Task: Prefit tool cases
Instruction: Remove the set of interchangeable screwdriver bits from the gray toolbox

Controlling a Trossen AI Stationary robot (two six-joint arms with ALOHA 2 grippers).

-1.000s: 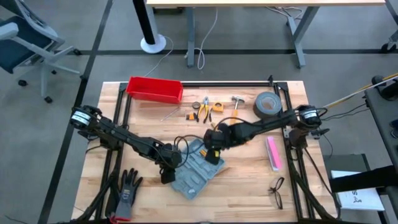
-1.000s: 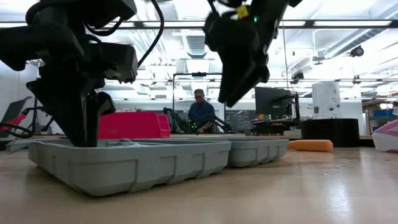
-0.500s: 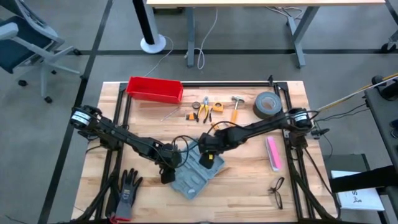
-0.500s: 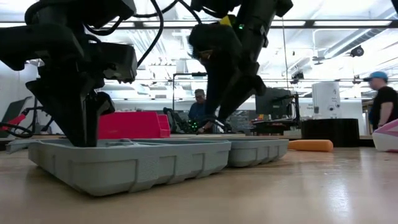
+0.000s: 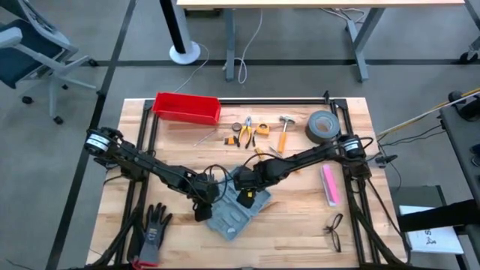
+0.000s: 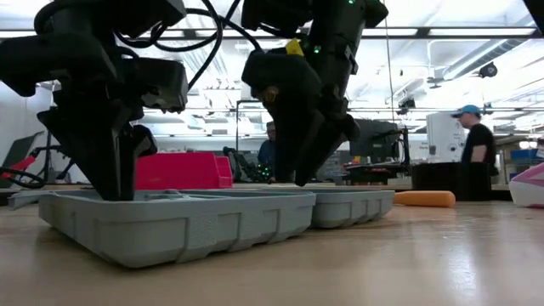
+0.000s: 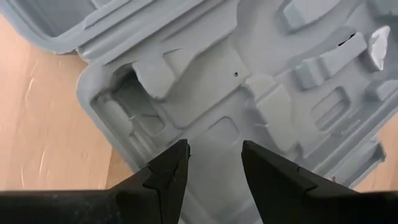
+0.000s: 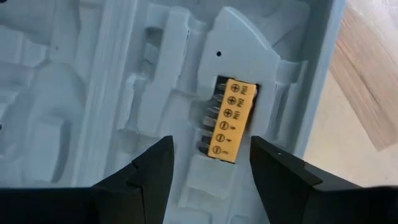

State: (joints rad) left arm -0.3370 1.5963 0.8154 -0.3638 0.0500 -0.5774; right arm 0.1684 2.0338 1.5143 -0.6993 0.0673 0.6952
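Note:
The grey-blue tool case [image 5: 236, 210] lies open and flat on the table, with its moulded grey interior [image 7: 249, 74] facing up. A yellow bit holder [image 8: 233, 120] sits in a slot near one edge of the case [image 8: 93, 81]. My right gripper [image 8: 211, 155] hovers open just above that holder, one finger on either side and neither touching it; the high view has this gripper [image 5: 244, 184] over the case's far half. My left gripper [image 7: 214, 152] is open and reaches down into the case's left part [image 6: 110, 183]. My left gripper comes at the case from above with its fingers apart over the moulded slots. In the low view its fingers [image 6: 115, 174] dip below the case's rim [image 6: 187, 204]. I cannot tell whether the tips touch the interior.
A red bin [image 5: 186, 107] stands at the far left. Pliers and small tools [image 5: 246, 129], a hammer [image 5: 285, 127] and a tape roll [image 5: 322, 126] lie along the far side. A pink object [image 5: 328, 184], glasses [image 5: 334, 231] and gloves [image 5: 154, 229] are nearer. People stand in the room behind.
My right gripper has moved toward the table's left and down, from beside the case's far right corner to low over its interior. The case and my left gripper have stayed put. A person has walked across the room behind.

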